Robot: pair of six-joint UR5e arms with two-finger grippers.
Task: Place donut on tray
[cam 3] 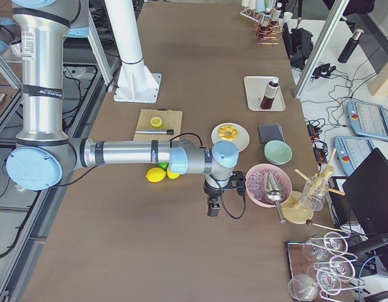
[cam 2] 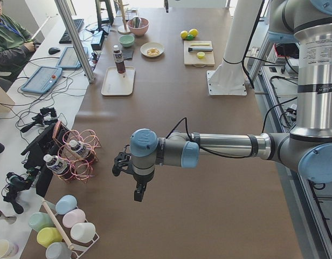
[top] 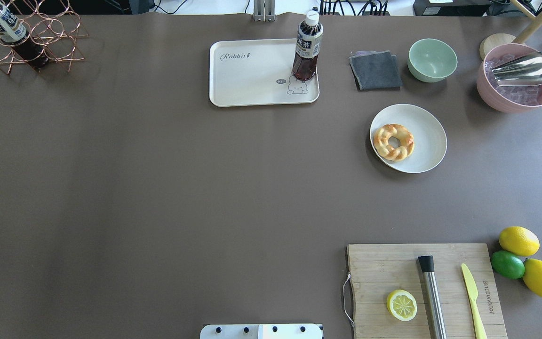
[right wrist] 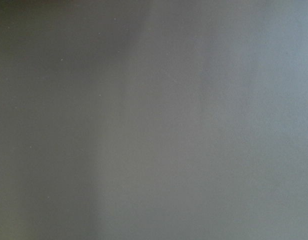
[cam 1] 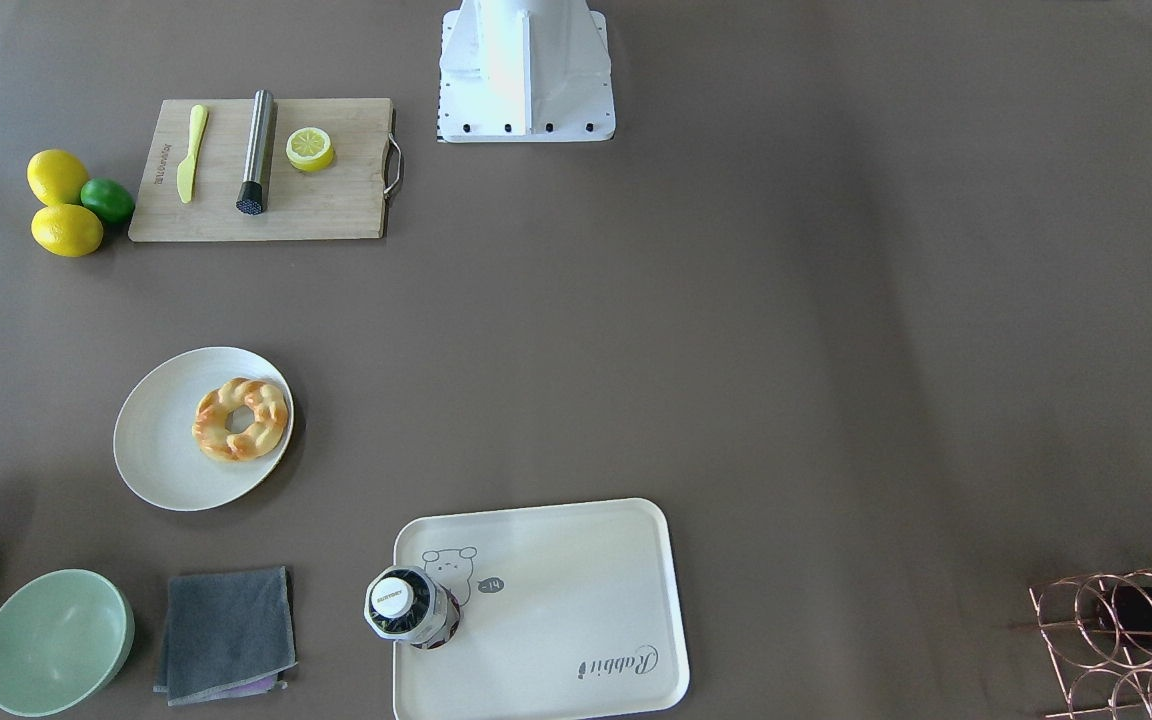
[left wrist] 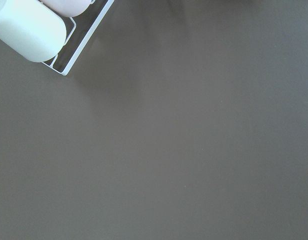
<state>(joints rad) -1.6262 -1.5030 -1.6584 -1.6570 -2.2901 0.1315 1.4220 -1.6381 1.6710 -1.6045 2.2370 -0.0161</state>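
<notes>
The donut (cam 1: 271, 410) is a golden braided ring lying on a round off-white plate (cam 1: 161, 440); it also shows in the overhead view (top: 407, 143). The cream tray (cam 1: 556, 590) with the bear drawing lies apart from the plate, also in the overhead view (top: 252, 75), and a dark drink bottle (top: 306, 47) stands on its corner. My left gripper (cam 2: 139, 191) hangs over bare table near the wire rack, far from both. My right gripper (cam 3: 212, 207) hangs beside the pink bowl. I cannot tell whether either gripper is open or shut.
A wooden cutting board (top: 421, 287) holds a lemon half, a steel rod and a yellow knife. Two lemons and a lime (top: 508, 263) lie beside it. A green bowl (top: 432, 60), a grey cloth (top: 375, 70), a pink bowl (top: 518, 92) and a copper wire rack (top: 31, 42) stand along the far edge.
</notes>
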